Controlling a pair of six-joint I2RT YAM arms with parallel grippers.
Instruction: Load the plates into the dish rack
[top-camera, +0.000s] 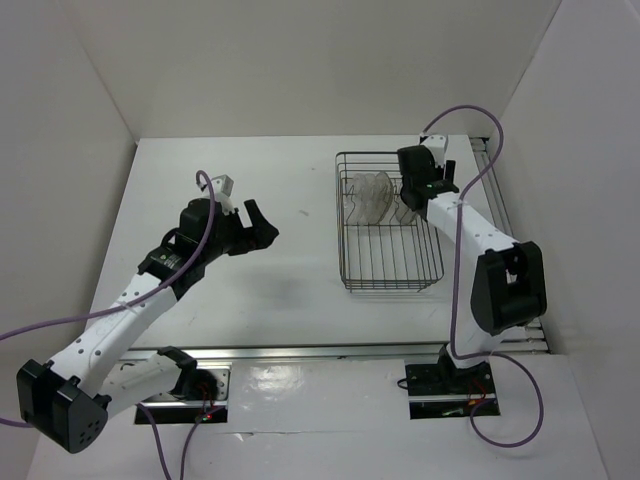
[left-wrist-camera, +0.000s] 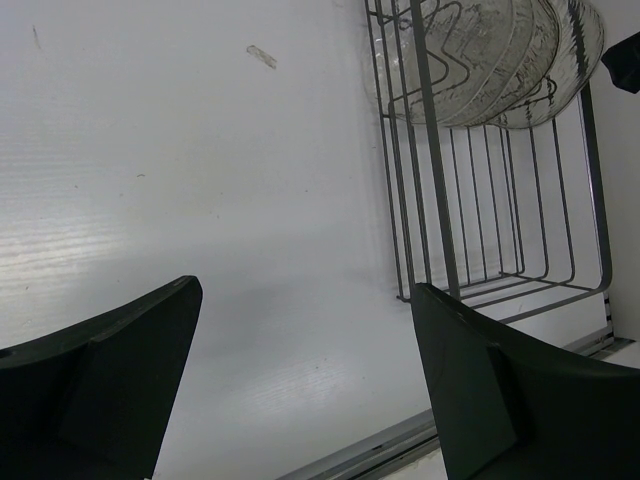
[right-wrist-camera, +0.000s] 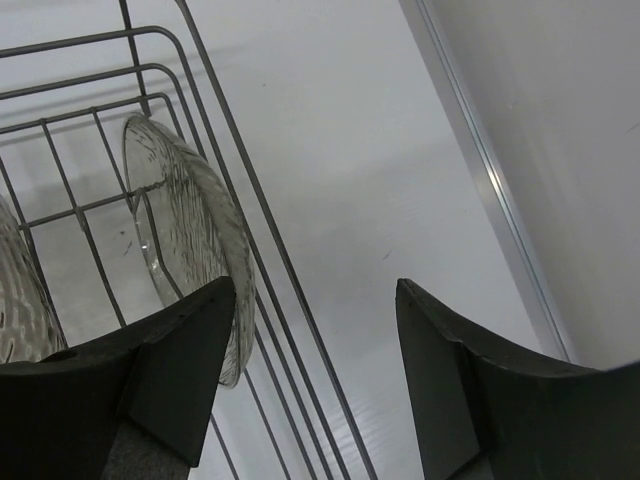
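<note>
Right now the right gripper (right-wrist-camera: 312, 290) hangs above the far right corner of the dish rack (top-camera: 390, 285), its two dark fingers (right-wrist-camera: 150, 390) spread apart with nothing between them. In its wrist view a clear ribbed plate (right-wrist-camera: 185, 220) stands on edge just inside the rack's wire side wall. Its lower rim is hidden behind the near finger, so I cannot tell whether the two touch. A second plate (right-wrist-camera: 15, 290) shows at the left edge of that view, also upright among the wires.

From above, the plates (top-camera: 372, 195) sit together in the far half of the rack, standing in a close row. The near half holds only bare wire.

Meanwhile the left gripper (left-wrist-camera: 307, 288) hovers over the white table (top-camera: 280, 160), well to the left of the rack, jaws wide and holding nothing.
</note>
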